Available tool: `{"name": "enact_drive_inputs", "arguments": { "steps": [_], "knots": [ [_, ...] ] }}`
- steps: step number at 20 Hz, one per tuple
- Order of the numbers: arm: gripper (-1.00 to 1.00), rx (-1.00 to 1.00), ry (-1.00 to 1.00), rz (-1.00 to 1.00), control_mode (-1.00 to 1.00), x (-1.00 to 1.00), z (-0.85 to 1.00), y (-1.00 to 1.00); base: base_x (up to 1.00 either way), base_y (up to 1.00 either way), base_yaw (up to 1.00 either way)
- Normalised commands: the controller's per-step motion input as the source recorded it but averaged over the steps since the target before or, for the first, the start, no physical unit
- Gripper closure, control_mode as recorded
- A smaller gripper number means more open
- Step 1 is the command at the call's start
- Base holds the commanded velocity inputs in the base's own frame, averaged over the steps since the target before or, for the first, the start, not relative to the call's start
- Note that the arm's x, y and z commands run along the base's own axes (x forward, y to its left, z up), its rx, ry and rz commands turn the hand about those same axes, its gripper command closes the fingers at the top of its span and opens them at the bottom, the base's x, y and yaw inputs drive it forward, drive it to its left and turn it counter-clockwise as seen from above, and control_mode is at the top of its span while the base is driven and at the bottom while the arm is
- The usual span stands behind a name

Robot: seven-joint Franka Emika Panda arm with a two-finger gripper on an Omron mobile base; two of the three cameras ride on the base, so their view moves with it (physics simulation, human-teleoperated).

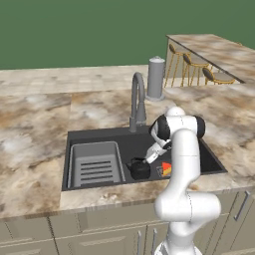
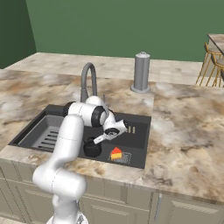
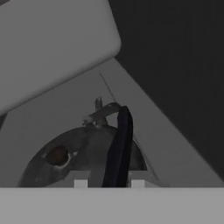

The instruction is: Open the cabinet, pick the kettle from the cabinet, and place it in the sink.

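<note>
1. No words, brand names or numbers can be read in any of the three views
2. The kettle (image 1: 140, 169) is plain black, with no label to be seen on it
3. A small red and yellow block lying in the sink (image 2: 139, 131) beside the kettle is too small and blurred to tell whether it carries any writing
4. The tall grey canister (image 1: 156, 78) on the table (image 1: 40, 124) bears no visible print
</note>
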Motion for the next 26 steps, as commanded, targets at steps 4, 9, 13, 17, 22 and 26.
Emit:
{"name": "enact_drive_inputs", "arguments": {
  "steps": [4, 9, 13, 17, 22, 26],
  "knots": [
    [-1.0, 0.0, 0.0, 0.01, -1.0, 0.01, -0.3, 0.0, 0.0, 0.0, 0.0],
    [-1.0, 0.0, 0.0, 0.0, -1.0, 0.0, -0.19, -0.01, 0.0, 0.0, 0.0],
    [-1.0, 0.0, 0.04, 0.0, -1.0, -0.01, -0.05, -0.06, 0.0, 0.0, 0.0],
    [-1.0, 0.0, 0.15, -0.03, -1.0, -0.08, 0.0, -0.11, 0.0, 0.0, 0.0],
    [-1.0, 0.0, 0.2, -0.05, -1.0, 0.0, 0.01, -0.19, 0.0, 0.0, 0.0],
    [-1.0, 0.0, 0.16, -0.04, -1.0, 0.0, 0.04, -0.29, 0.0, 0.0, 0.0]
  ]
}}
